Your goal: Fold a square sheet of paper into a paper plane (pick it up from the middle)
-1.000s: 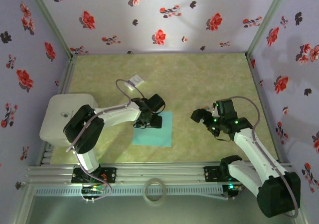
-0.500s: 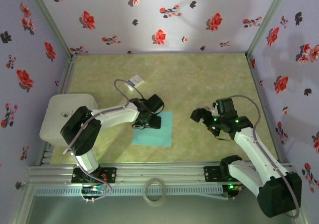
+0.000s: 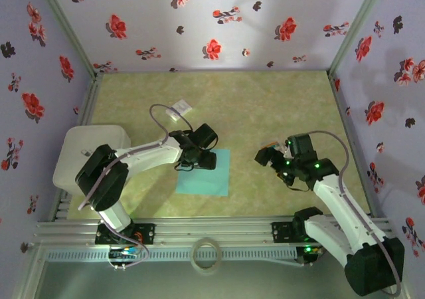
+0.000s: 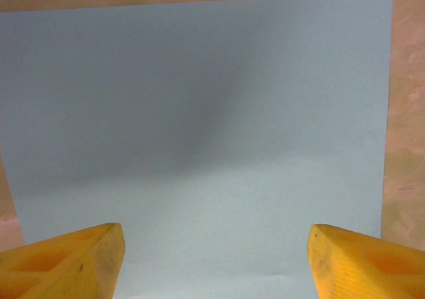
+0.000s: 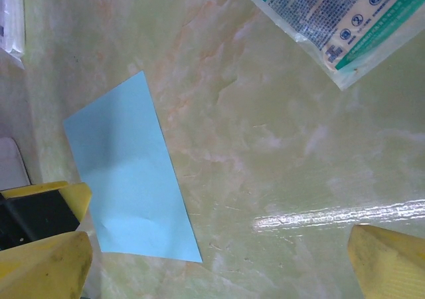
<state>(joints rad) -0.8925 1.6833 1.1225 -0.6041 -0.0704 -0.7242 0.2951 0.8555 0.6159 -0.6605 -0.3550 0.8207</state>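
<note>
The square sheet of paper [image 3: 207, 177] is teal and lies flat on the marbled green table, left of centre. My left gripper [image 3: 196, 159] hovers over its far left part. In the left wrist view the sheet [image 4: 199, 113] spreads out below, and the left gripper [image 4: 216, 262] is open, with nothing between its yellow fingertips [image 4: 73, 262]. My right gripper [image 3: 267, 157] hangs open to the right of the sheet, apart from it. The right wrist view has the sheet [image 5: 126, 186] at lower left, beyond the open right gripper [image 5: 216, 266]. The paper plane is out of view.
A small white card [image 3: 179, 108] lies behind the sheet. A white box [image 3: 83, 154] sits at the table's left edge. A printed packet [image 5: 339, 20] lies near the right gripper. A tape roll [image 3: 206, 254] rests on the near ledge. Flowered walls enclose the table.
The left arm's elbow has swung a little to the left while its gripper stays over the sheet. The right gripper has drifted slightly nearer. The sheet has not moved.
</note>
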